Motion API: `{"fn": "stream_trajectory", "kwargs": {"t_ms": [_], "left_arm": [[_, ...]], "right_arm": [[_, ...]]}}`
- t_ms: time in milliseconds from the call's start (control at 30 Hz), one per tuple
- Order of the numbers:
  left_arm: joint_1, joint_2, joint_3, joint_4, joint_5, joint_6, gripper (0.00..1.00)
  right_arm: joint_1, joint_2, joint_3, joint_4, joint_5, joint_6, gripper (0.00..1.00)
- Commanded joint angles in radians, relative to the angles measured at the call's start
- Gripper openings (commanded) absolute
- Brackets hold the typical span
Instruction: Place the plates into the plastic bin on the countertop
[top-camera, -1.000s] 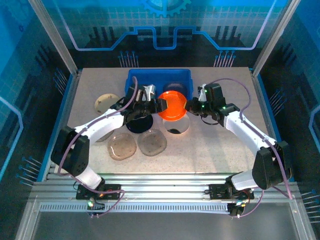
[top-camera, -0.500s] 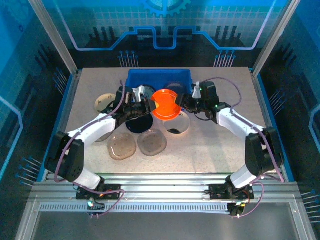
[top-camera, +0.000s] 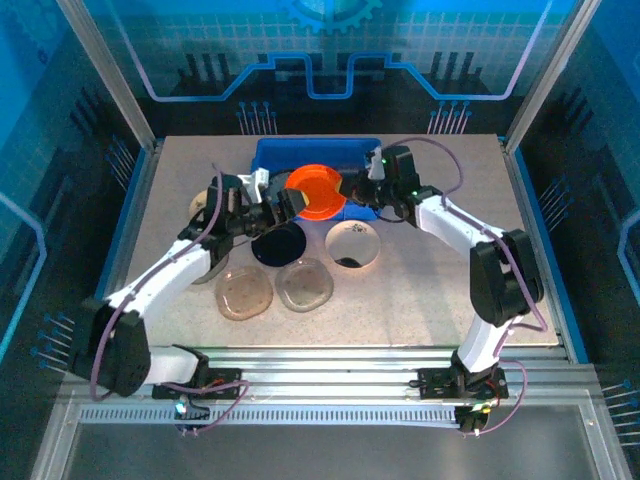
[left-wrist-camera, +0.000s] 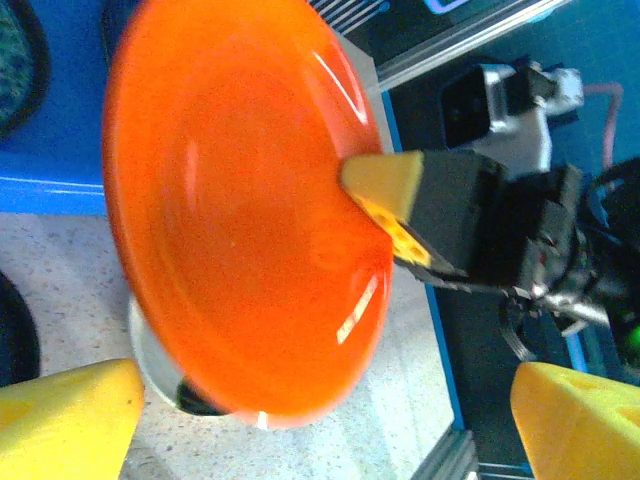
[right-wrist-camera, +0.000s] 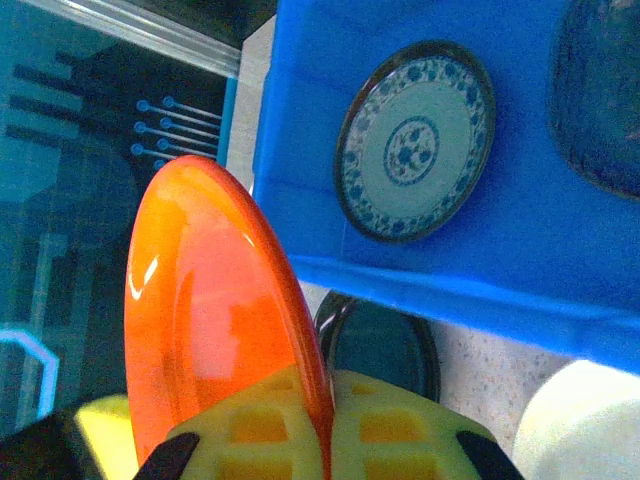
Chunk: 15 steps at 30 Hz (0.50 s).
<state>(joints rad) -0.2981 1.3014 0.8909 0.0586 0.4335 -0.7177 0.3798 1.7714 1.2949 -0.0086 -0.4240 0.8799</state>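
The orange plate (top-camera: 315, 190) has moved toward 10 o'clock and now stands tilted over the 6 o'clock wall of the bin (top-camera: 266, 158). The left tool (top-camera: 288, 203) has spread wide and let go. The right tool (right-wrist-camera: 320, 430) alone pinches the plate's rim, so the handover looks done. A patterned plate (right-wrist-camera: 415, 140) and a dark plate (right-wrist-camera: 600, 90) already lie inside, leaving little bare floor.

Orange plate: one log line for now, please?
round orange plate: at rim of rectangular blue plastic bin | right fingers: shut on plate | left fingers: open

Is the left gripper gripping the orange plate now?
No; the left gripper stands open clear of the orange plate, whose rim the right gripper pinches.
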Motion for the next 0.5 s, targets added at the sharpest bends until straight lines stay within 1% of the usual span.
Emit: {"fn": "stream_trajectory", "kwargs": {"t_ms": [0, 167, 467], "left_arm": [[0.000, -0.082, -0.048, -0.095, -0.078, 0.069, 0.97], [0.001, -0.142, -0.101, -0.142, -0.113, 0.102, 0.97], [0.008, -0.176, -0.127, -0.174, -0.131, 0.121, 0.97]], "right_arm": [[0.015, 0.059, 0.121, -0.092, 0.052, 0.002, 0.00], [0.023, 0.177, 0.304, -0.181, 0.112, -0.006, 0.00], [0.048, 0.386, 0.580, -0.302, 0.152, -0.002, 0.00]]}}
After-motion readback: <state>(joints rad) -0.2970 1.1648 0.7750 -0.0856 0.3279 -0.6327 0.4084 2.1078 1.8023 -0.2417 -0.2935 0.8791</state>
